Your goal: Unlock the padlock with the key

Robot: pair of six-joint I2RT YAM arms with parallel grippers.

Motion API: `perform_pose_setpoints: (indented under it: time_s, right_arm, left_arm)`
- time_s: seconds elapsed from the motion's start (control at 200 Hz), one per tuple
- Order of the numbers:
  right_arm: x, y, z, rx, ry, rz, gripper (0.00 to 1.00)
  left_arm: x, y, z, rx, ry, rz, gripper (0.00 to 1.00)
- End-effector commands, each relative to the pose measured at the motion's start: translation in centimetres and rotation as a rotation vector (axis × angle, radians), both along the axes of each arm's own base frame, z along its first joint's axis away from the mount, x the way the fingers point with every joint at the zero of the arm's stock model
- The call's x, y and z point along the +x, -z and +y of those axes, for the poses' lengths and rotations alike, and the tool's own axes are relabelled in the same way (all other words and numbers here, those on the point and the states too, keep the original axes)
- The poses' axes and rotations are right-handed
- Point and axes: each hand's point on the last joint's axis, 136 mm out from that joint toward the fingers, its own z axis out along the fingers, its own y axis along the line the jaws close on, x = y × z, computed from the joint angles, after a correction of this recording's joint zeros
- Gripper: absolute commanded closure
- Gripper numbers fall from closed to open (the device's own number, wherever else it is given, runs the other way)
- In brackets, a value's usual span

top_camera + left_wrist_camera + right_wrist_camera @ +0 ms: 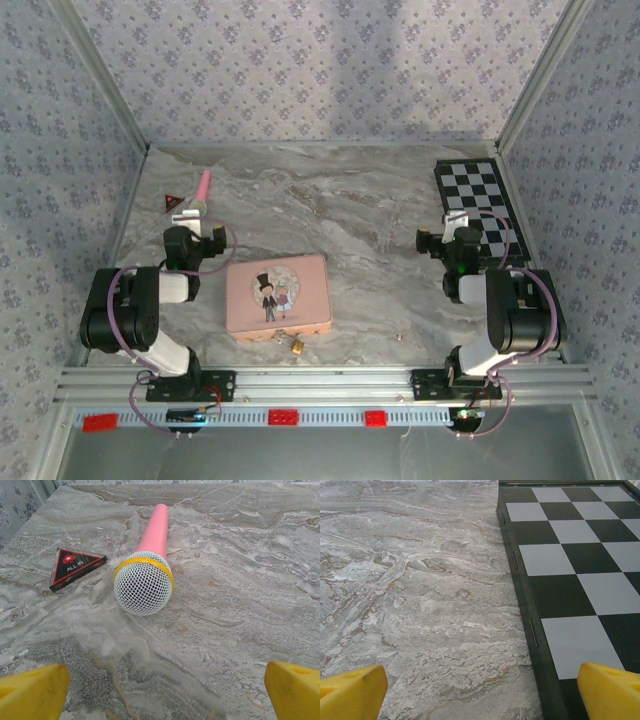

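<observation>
- Brass-gold and tiny, the padlock [297, 345] sits on the marble-look table [380, 200], right at the near edge of the pink tin [277, 297], between the two arm bases.
- Left gripper [187, 214] is spread wide with nothing in it. Its yellow fingertips [32, 692] frame bare tabletop, with the pink microphone [145, 575] and a dark triangular token [75, 566] lying ahead of it.
- Right gripper [458, 222] is just as wide and just as empty, nosing at the edge of the chessboard [570, 580].
- Here's the catch: both hands face the far side, while the padlock lies behind them, back toward the bases. Each arm must draw in and turn round before it can reach the lock.
- By my reckoning the left gripper is slightly nearer, but the tin lies squarely between it and the lock. The right has open table all the way.
- The padlock's long axis I can't call; it's too small from overhead to say which way the shackle points.
- A small pale speck [398, 337] lies on the right arm's side, well apart from the lock. It could be the key, though it's too small to tell.
</observation>
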Motion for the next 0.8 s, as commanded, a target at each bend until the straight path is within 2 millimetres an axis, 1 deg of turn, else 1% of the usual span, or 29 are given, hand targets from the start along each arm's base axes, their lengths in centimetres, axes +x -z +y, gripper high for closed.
perform_pose_setpoints:
  time_s: [0.0, 0.165, 0.275, 0.375, 0.465, 0.565, 0.615, 0.705, 0.795]
  right_arm:
    - [0.7, -0.9, -0.1, 0.004, 0.008, -0.029, 0.01]
    - [0.7, -1.1, 0.0, -0.007, 0.01, -0.036, 0.01]
    - [0.5, -1.2, 0.2, -0.029, 0.01, -0.044, 0.01]
    - [0.2, -1.3, 0.7, -0.051, 0.001, -0.06, 0.01]
    - [-0.1, -1.7, 1.1, -0.068, -0.013, -0.086, 0.01]
    - [-0.7, -2.3, 1.5, -0.075, -0.033, -0.114, 0.01]
    - [-1.0, -2.9, 1.7, -0.094, -0.036, -0.129, 0.01]
    - [-1.6, -4.0, 3.2, -0.147, -0.076, -0.115, 0.01]
    - [-2.4, -4.9, 4.7, -0.186, -0.115, -0.096, 0.01]
  left_arm:
    - [0.5, -0.9, -0.1, -0.009, 0.004, -0.026, 0.0]
    - [0.4, -0.9, -0.2, -0.004, 0.004, -0.027, 0.0]
    - [0.1, -1.3, -1.0, 0.028, 0.033, -0.035, 0.0]
    - [-0.6, -2.3, -1.2, 0.043, 0.031, -0.081, 0.0]
    - [-0.9, -3.3, -2.2, 0.084, 0.058, -0.078, 0.0]
    - [-1.2, -4.8, -3.5, 0.142, 0.089, -0.093, 0.0]
    - [-1.7, -5.7, -4.0, 0.158, 0.095, -0.105, 0.0]
    - [-2.6, -8.1, -4.5, 0.14, 0.088, -0.148, 0.0]
    - [-3.7, -10.9, -5.4, 0.078, 0.089, -0.2, 0.0]
